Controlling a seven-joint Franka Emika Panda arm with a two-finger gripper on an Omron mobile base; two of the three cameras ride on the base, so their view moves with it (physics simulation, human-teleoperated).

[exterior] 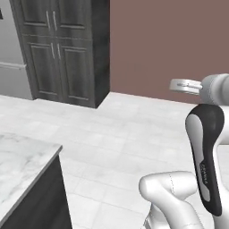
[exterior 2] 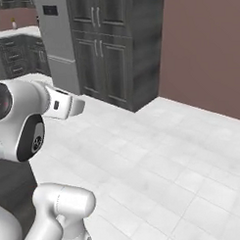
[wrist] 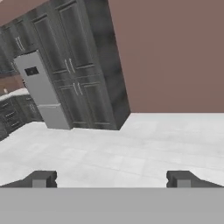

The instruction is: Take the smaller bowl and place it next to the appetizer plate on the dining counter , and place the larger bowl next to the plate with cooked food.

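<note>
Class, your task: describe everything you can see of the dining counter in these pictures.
The dining counter shows as one corner in the lower left of the left base view. Its top looks like white marble with faint grey veins and a thin pale edge. Below it the front is dark grey with a wood-grain look. It stands on the pale tiled floor. The part in view carries nothing, and nothing touches it.

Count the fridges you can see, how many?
1. The fridge stands left of the tall dark cabinet, by the far wall; its edge also shows top left in the left base view.
</note>
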